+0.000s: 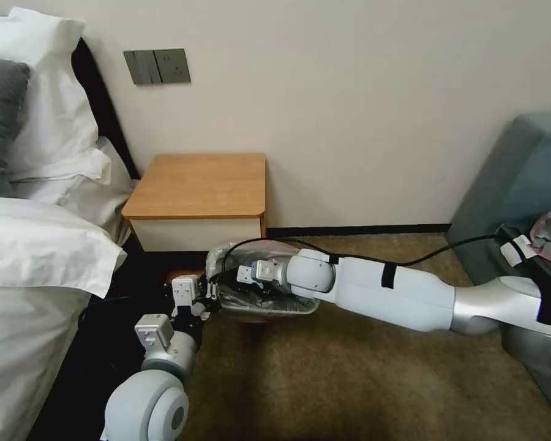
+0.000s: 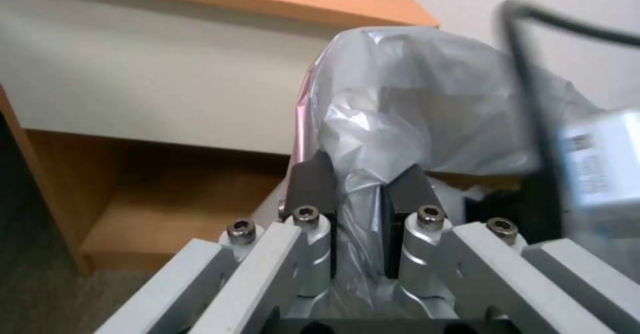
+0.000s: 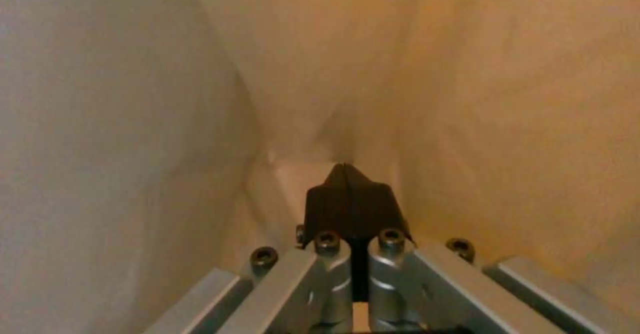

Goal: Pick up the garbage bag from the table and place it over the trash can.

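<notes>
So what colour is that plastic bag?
Translucent grey garbage bag with a pink edge, clearest in the left wrist view.

Head camera looks down; wrist cameras sit close at garbage bag point(image 2: 427, 104).

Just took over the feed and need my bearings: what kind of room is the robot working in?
Most likely a hotel-style bedroom: a bed with white pillows, a wooden nightstand table against the wall, and carpet underfoot. A grey-blue sofa stands on the right.

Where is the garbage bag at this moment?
In the head view the garbage bag is on the floor-level trash can, before the table; the left gripper pinches its edge, the right gripper is inside.
</notes>
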Tool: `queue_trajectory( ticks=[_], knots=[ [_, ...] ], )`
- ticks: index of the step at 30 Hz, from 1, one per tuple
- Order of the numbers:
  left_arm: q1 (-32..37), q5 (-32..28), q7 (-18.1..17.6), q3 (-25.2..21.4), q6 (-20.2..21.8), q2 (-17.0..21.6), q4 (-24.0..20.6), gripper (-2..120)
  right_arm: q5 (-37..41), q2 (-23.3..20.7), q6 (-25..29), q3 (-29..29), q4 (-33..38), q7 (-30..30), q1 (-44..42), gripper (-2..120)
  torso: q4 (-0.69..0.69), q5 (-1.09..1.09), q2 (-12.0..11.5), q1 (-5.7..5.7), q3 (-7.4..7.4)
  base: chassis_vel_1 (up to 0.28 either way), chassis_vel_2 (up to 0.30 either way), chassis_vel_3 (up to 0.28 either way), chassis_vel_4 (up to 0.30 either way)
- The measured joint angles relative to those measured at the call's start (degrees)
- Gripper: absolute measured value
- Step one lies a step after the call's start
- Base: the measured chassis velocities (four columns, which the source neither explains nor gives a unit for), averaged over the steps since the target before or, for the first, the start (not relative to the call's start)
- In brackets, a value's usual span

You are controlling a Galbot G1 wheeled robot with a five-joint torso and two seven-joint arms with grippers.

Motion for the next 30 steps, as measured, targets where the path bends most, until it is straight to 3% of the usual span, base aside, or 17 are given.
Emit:
queue_trajectory(
  ticks=[12, 25, 30],
  knots=[
    [-0.3, 0.4, -0.4, 0.0, 0.2, -0.4, 0.8, 9, -0.4, 0.0, 0.4, 0.2, 1.0, -0.1, -0.5, 0, 0.00, 0.00, 0.0, 0.00, 0.00, 0.000, 0.000, 0.000, 0.000],
    [-2.1, -1.6, -1.4, -3.0, 1.1, -0.7, 4.0, 9, 1.7, -8.3, -0.1, 4.2, 16.0, 0.6, -2.3, 0, 0.00, 0.00, 0.0, 0.00, 0.00, 0.000, 0.000, 0.000, 0.000],
    [-2.4, -2.1, -1.6, -3.9, 1.1, -0.7, 5.5, 9, 1.2, -13.0, 0.2, 9.7, 19.8, 0.3, -5.5, 0, 0.00, 0.02, 0.0, 0.00, 0.00, 0.000, 0.000, 0.000, 0.000]
  ],
)
